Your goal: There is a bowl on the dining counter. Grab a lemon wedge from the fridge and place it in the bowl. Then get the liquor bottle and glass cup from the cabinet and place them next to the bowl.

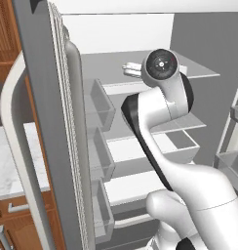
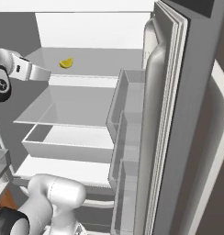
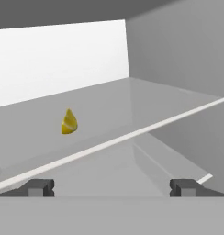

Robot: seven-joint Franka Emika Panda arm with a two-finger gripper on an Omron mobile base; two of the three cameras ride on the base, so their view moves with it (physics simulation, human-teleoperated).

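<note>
You have the fridge standing open in front of you, its white shelved interior lit at the back. The lemon wedge lies on the top glass shelf, set back from the shelf's front edge and well short of the back wall; in the right base view you see the same wedge toward the left part of that shelf. Your gripper is level with this shelf's front edge, and the jaws stand spread wide with nothing between them. The two dark fingertips sit at the bottom of the hand view, well apart, and the wedge lies beyond them, nearer the left tip than the right, not touching either. In the left base view your arm reaches up into the fridge at the top shelf, and the open door's bins sit to the left of it. A strip of marble counter shows past the door's outer face.
</note>
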